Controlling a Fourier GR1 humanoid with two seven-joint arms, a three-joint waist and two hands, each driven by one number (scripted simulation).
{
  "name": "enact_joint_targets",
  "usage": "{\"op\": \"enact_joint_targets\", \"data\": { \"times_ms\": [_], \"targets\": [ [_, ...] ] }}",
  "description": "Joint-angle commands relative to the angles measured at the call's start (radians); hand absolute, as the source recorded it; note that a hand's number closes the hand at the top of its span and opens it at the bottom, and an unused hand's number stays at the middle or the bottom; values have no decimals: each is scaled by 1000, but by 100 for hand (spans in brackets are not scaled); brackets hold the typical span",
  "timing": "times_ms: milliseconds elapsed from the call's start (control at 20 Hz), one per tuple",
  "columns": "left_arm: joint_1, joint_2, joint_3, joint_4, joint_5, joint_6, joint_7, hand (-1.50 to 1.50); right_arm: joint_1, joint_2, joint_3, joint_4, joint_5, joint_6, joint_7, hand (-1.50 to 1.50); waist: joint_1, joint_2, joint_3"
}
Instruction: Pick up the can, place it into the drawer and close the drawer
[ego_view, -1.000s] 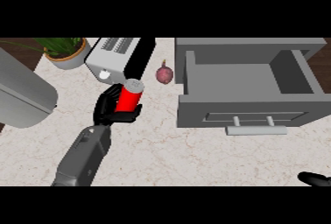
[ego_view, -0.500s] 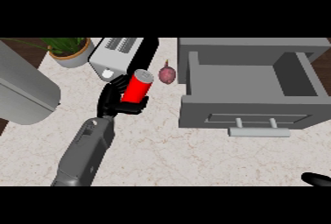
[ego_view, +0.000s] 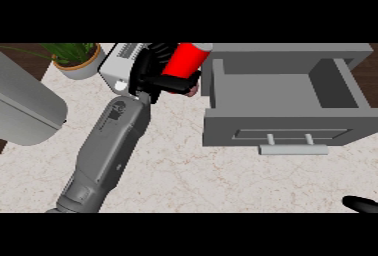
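Note:
A red can (ego_view: 183, 61) with a light top is held up in the air, tilted toward the upper right. My left hand (ego_view: 153, 75) is shut on it, fingers curled round its lower half. The can hangs just left of the open grey drawer (ego_view: 284, 90), close to its left wall. The drawer's inside is bare and its front carries a pale handle (ego_view: 292, 148). Only a fingertip of my right hand (ego_view: 360, 204) shows at the lower right edge.
A white toaster (ego_view: 118, 65) lies behind my left hand. A potted plant (ego_view: 74, 57) stands at the back left. A large grey rounded object (ego_view: 26, 107) fills the left edge. A reddish-purple item (ego_view: 193, 91) peeks out under the can.
My left hand has lifted the can higher and carried it right toward the drawer's left wall. The reddish-purple item is now mostly hidden behind the can.

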Motion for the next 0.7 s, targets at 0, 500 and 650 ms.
{"op": "enact_joint_targets", "data": {
  "times_ms": [0,500,650],
  "targets": [
    [-138,-4,-96,-92,25,114,143,150,24,2,-12,11,-9,17,-37,-150,-12,-1,2],
    [-456,-4,-101,68,47,216,297,150,14,17,10,-25,11,-7,-4,-150,-25,9,1],
    [-514,-4,-142,179,84,249,227,150,-55,-5,4,1,5,-25,24,-150,-37,14,1]
  ]
}}
